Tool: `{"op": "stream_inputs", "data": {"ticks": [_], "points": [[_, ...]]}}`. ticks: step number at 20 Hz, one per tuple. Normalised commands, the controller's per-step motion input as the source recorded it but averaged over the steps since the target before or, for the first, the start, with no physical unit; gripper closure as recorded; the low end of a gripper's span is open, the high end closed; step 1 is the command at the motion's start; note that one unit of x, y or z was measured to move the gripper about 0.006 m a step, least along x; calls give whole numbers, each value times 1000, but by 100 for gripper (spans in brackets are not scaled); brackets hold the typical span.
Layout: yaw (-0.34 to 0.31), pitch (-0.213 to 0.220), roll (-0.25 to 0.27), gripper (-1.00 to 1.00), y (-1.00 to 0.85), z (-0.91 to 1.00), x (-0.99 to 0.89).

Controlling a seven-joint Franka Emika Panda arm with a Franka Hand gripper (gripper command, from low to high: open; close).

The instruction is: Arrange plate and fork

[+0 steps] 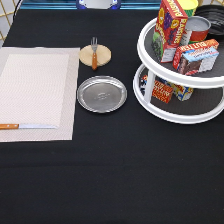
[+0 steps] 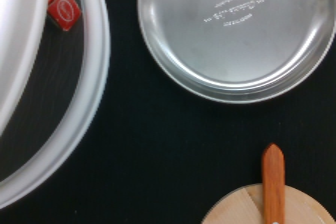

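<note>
The round silver plate (image 1: 101,93) lies on the black tablecloth just to the right of the placemat in the exterior view. It also shows in the wrist view (image 2: 236,47). The fork (image 1: 94,52) with its orange-brown wooden handle lies across a small round wooden coaster (image 1: 101,55) above the plate, tines toward the exterior view's top. In the wrist view the fork's handle (image 2: 273,182) rests on the coaster (image 2: 247,207). The gripper does not show in the exterior view.
A pale placemat (image 1: 36,92) lies at the exterior view's left, with a wooden-handled knife (image 1: 25,126) near its bottom edge. A white two-tier turntable (image 1: 150,97) with boxes and a can stands at the right; its rim shows in the wrist view (image 2: 79,115).
</note>
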Motion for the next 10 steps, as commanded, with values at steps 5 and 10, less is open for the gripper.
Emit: {"op": "stream_inputs", "data": {"ticks": [5,10], "points": [[2,26,23,-100,-31,15,141],[0,102,43,-100,-216,118,440]]}}
